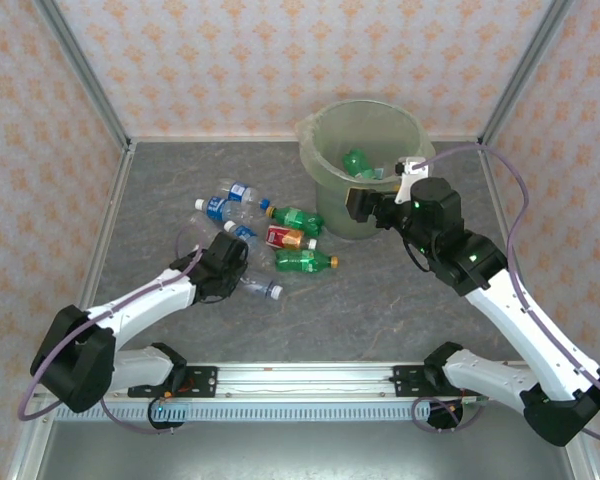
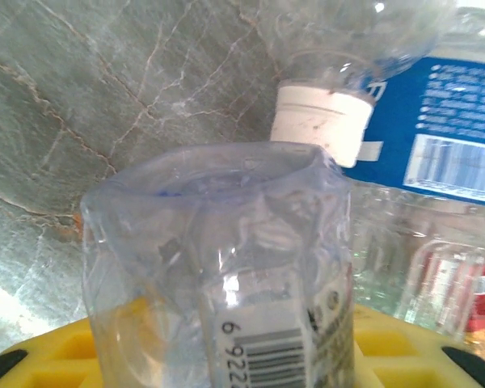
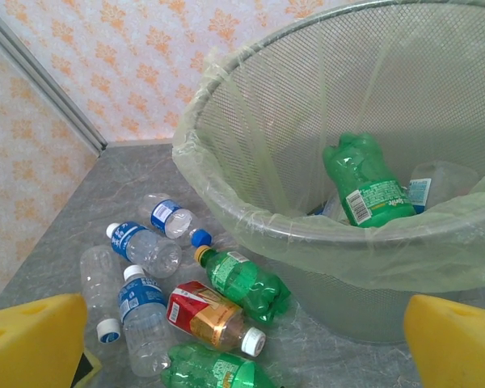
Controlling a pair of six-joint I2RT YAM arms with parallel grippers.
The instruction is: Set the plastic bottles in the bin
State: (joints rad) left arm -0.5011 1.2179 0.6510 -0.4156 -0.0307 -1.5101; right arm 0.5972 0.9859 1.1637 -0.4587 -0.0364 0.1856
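Several crushed plastic bottles lie on the grey table left of the bin (image 1: 325, 180): clear blue-labelled bottles (image 1: 220, 207), green bottles (image 1: 298, 218) and a red-labelled bottle (image 1: 285, 237). My left gripper (image 1: 228, 262) is down among them. A clear bottle (image 2: 218, 267) with a barcode stands between its jaws and hides the fingertips. A white-capped, blue-labelled bottle (image 2: 436, 105) lies just beyond. My right gripper (image 1: 362, 205) hangs open at the bin's near rim (image 3: 250, 214), its yellow fingers (image 3: 32, 343) wide apart with nothing between them. A green bottle (image 3: 364, 178) lies inside the bin.
Patterned walls with metal corner posts (image 1: 85, 75) close in the table on three sides. A clear bottle (image 1: 258, 288) lies right beside the left gripper. A rail (image 1: 300, 378) runs along the near edge between the arm bases. Bare table lies in front of the bin.
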